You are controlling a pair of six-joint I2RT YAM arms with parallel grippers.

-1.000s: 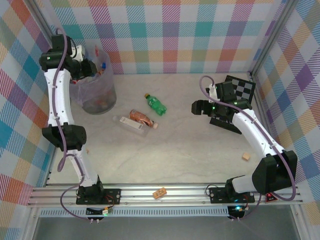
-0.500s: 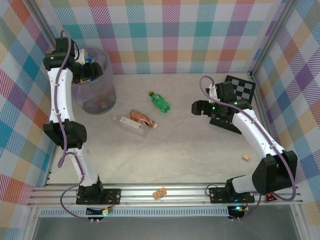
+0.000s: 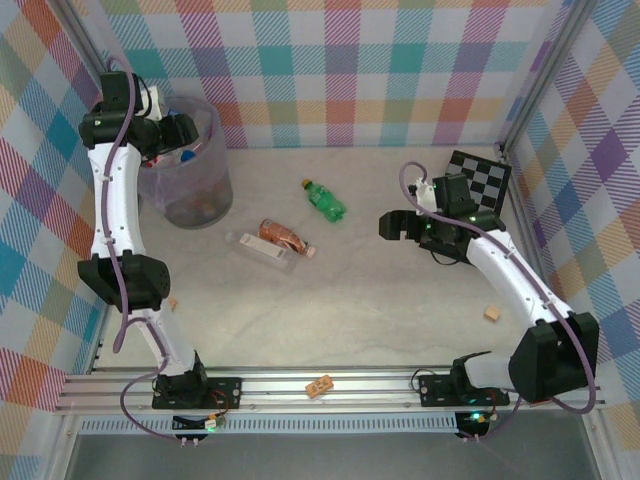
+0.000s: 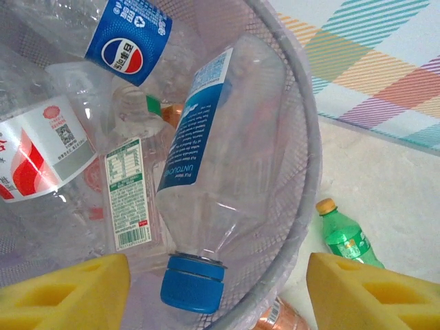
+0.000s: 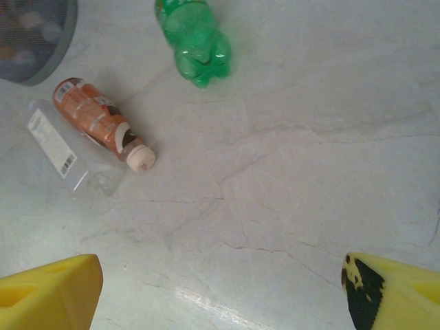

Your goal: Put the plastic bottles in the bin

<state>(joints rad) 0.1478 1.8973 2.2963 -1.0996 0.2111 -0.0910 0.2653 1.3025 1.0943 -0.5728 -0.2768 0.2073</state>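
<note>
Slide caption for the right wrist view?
Open right tool over pale tabletop, with green plastic bottle, amber white-capped plastic bottle and clear labelled plastic bottle lying ahead.

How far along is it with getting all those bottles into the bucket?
Mostly done: several bottles, including a blue-capped clear one, lie in the bin. Nothing is in hand: the left gripper hangs open over the bin, and the right gripper is open above the table. Left to go: the green bottle, the amber bottle and a clear bottle, all lying on the table.
</note>
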